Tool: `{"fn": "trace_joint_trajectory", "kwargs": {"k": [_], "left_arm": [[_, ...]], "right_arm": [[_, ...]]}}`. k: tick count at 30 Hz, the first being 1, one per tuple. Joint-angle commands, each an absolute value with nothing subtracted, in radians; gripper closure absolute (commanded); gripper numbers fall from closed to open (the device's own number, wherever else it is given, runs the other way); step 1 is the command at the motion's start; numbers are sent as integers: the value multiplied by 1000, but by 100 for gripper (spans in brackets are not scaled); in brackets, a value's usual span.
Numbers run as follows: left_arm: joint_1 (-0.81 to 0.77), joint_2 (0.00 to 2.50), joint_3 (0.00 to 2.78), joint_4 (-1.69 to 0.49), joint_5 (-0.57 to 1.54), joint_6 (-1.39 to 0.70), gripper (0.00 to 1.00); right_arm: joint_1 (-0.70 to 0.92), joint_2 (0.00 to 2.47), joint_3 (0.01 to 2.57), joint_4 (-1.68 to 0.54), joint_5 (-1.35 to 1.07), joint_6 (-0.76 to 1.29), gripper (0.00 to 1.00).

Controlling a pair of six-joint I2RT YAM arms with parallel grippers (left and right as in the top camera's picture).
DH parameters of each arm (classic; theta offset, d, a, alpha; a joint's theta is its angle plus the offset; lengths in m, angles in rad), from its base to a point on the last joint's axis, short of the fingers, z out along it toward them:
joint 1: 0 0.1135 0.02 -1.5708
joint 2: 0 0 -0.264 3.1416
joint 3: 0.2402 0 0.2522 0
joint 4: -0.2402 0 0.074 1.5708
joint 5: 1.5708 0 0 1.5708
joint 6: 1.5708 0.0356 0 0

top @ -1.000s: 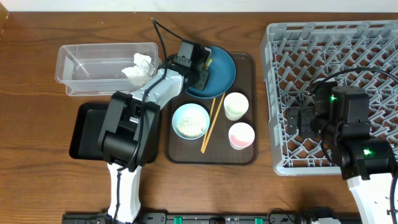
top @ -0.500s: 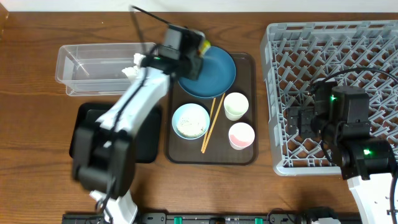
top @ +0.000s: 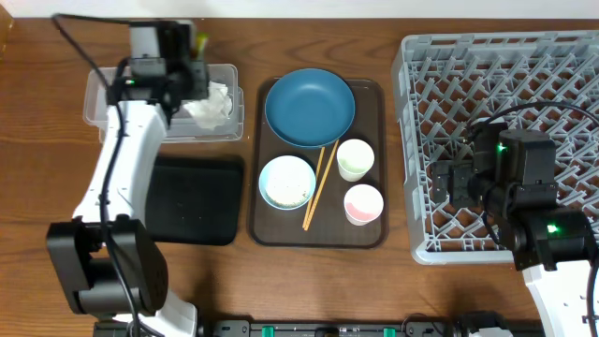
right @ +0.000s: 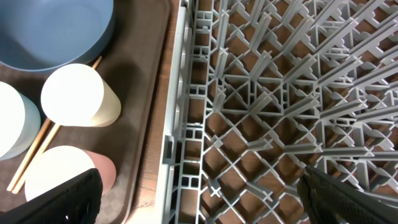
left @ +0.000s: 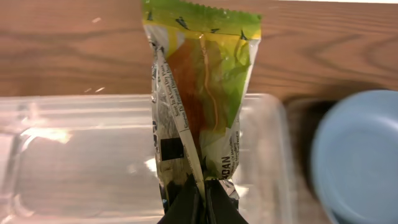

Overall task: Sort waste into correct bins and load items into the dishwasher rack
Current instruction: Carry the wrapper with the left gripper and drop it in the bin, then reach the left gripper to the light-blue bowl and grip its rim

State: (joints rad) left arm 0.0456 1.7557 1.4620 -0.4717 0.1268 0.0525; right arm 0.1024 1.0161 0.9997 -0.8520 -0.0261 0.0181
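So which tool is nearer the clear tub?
Left. The left tool hangs over the clear tub, shut on the snack wrapper; the right tool sits far off over the dishwasher rack.

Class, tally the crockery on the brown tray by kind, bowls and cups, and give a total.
Bowls: 2 (dark blue bowl, light blue bowl)
Cups: 2 (pale green-white cup, pink cup)
Total: 4

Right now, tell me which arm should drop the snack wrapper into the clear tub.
Left. The left gripper is shut on the wrapper, held over the clear tub. The right gripper hangs open over the dishwasher rack, across the brown tray from the tub.
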Motion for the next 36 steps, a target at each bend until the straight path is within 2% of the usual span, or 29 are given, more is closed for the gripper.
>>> {"fn": "trace_joint_trajectory", "kwargs": {"k": [1,4,8,11,17,27,36], "left_arm": [[73,1810,1460,-482,118,40,94],[85,1847,1460,-478,118,41,92],[92,1888,1460,-478,118,41,83],[91,1898,1460,-477,118,41,61],[91,1887,1461,-466,118,41,45],[90,1762,1461,-462,120,40,43],[5,1658,1461,-647,262,4,42]], "right_arm": [[110,1006,1020,-853,-26,29,1],[110,1006,1020,-852,-26,29,1],[110,1006,1020,-853,-26,29,1],[110,1006,1020,-853,-26,29,1],[110,1006,1020,-853,-26,29,1],[110,1006,1020,-853,-26,29,1],[110,1006,1020,-849,-26,29,1]]}}
